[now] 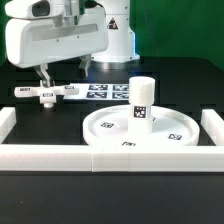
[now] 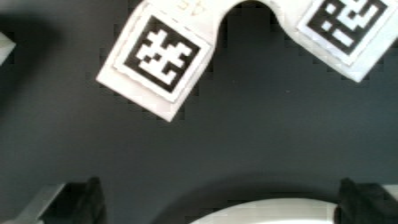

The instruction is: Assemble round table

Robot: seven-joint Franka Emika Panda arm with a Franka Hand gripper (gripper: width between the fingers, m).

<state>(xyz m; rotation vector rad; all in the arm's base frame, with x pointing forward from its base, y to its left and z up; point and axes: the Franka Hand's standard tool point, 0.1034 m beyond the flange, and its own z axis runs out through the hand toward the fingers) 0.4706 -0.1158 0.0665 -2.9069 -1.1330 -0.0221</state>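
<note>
The hand (image 1: 46,84) hangs over the foot (image 1: 40,93), which stands on its short stub on the table (image 1: 45,130) at the exterior view's left. In the wrist view the fingers (image 2: 71,200) stand wide apart with nothing gripped. Beyond them lies a white tagged piece with two arms, most likely the foot (image 2: 160,55).

The disc (image 1: 175,120) lies near the front rail (image 1: 100,158), well apart from the foot. The post (image 1: 142,88) stands upright near the disc's middle; whether it is fastened there or only standing, I cannot tell.

All three parts look like light, stiff, smooth white plastic, unlikely to bend or break but apt to slip in a loose grip. The foot's arms are thin and sit raised, so the fingers should probably close across the narrow width of one arm, clear of the table. The post would take a pinch across its round sides, the disc one at its rim.

No brand or readable writing shows. The parts and the marker board (image 1: 108,90) behind carry only black-white square tags.
</note>
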